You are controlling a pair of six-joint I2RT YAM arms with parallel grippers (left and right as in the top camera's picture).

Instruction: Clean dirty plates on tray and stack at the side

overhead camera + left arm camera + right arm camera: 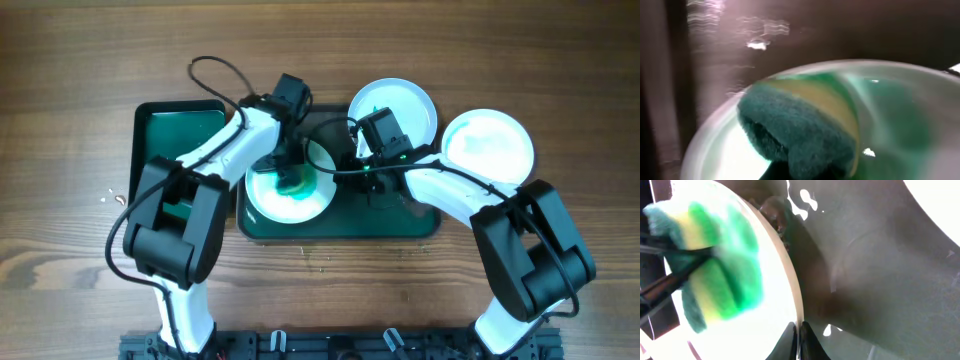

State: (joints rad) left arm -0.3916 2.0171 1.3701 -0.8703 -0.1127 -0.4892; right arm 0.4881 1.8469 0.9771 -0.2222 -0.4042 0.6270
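Overhead
- tray (400, 225): dark, mid-table, between the two arms
- plate (265, 195): lies in the tray's left half, green smear on its face
- left gripper (290, 172): down over the plate, closed on a green sponge (297, 187) that presses on the plate's face
- right gripper (372, 180): low in the tray at the plate's right edge – jaws closed
- far plate (400, 105): at the tray's far edge, overlapping the rim
- right plate (490, 148): on the table (60, 100), right of the tray, plain white face
- small tray (175, 125): left of the tray, partly under the left arm

Left wrist
- sponge (800, 130): dark green pad with a yellow layer, held from below; the fingers are mostly hidden
- plate (900, 110): under the sponge, wet and green-streaked, blurred

Right wrist
- right gripper (801, 340): fingertips pinched on the plate's rim – one on each side
- plate (775, 305): seen edge-on, bright
- sponge (715, 280): on the plate's face, blurred
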